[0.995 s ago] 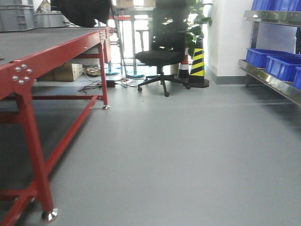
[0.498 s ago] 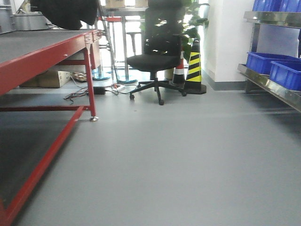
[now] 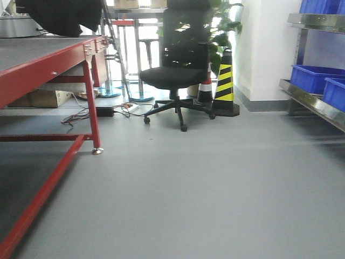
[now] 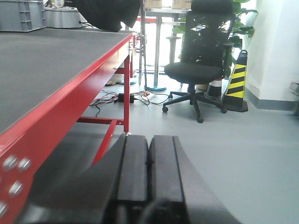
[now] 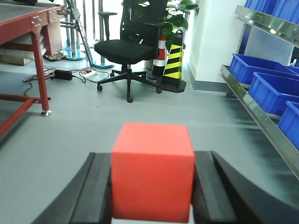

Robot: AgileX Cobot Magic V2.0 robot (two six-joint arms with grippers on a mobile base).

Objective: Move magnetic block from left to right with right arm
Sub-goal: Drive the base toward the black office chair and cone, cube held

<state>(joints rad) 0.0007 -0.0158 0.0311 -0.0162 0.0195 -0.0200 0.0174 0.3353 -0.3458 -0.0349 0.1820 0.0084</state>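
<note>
The magnetic block (image 5: pixel 153 172) is a plain red cube filling the lower middle of the right wrist view. My right gripper (image 5: pixel 153 161) is shut on it, one black finger pressed against each side, and holds it above the grey floor. In the left wrist view my left gripper (image 4: pixel 149 139) is shut, its two black fingers pressed together with nothing between them, beside the red table (image 4: pixel 70 88). Neither gripper shows in the front view.
A red-framed table (image 3: pixel 48 59) with a dark top stands at the left. A black office chair (image 3: pixel 175 75) and a yellow-black striped cone (image 3: pixel 225 83) are ahead. Metal shelving (image 3: pixel 312 102) with blue bins (image 5: pixel 261 81) runs along the right. Cables lie on the floor by the table.
The front view has advanced and turned: the red table slid left and partly out of frame, the chair and cone grew nearer, and the blue bins shifted right.
</note>
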